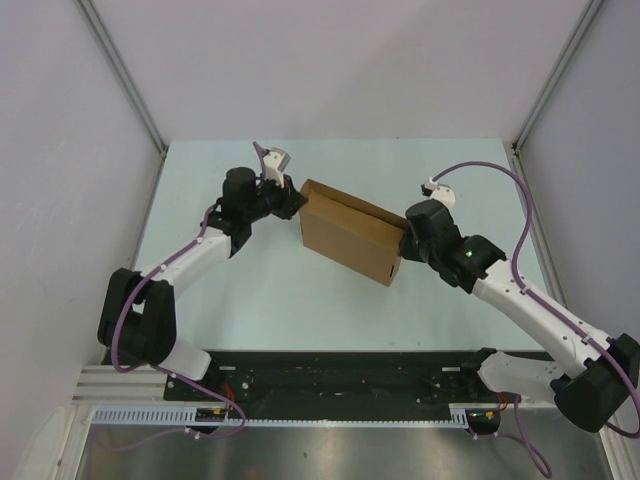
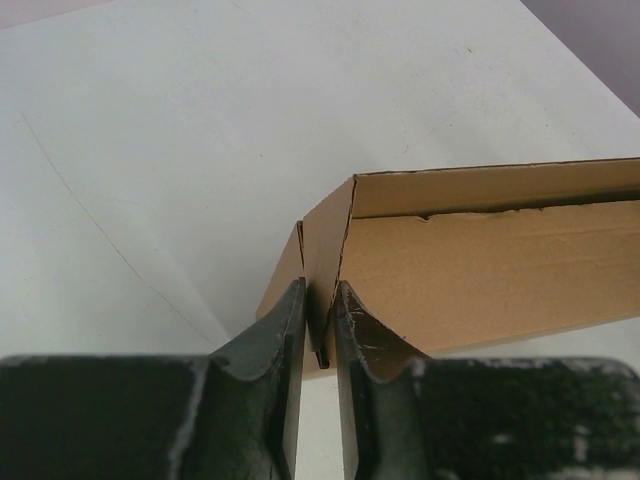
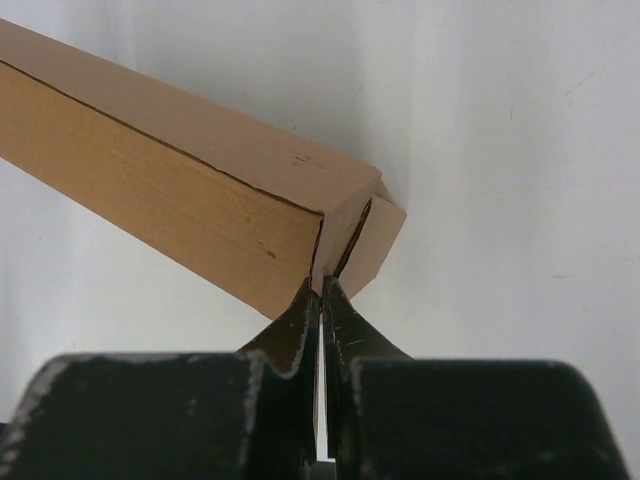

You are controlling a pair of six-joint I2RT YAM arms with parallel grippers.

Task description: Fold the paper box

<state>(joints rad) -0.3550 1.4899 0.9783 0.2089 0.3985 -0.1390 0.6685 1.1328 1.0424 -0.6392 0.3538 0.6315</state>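
At frame centre, I judge the paper box nearly folded, end flaps left: left gripper slightly open around one, right gripper closed.

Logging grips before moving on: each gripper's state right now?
Left gripper: slightly open around an end flap of the box.
Right gripper: shut, tips at its other end; hold unclear.

The top camera sits high behind both arms and looks down on the whole table from far off. Each wrist camera sits right behind its pincer, very near, looking out past the left pincer or right pincer. All three share the paper box at the tips.
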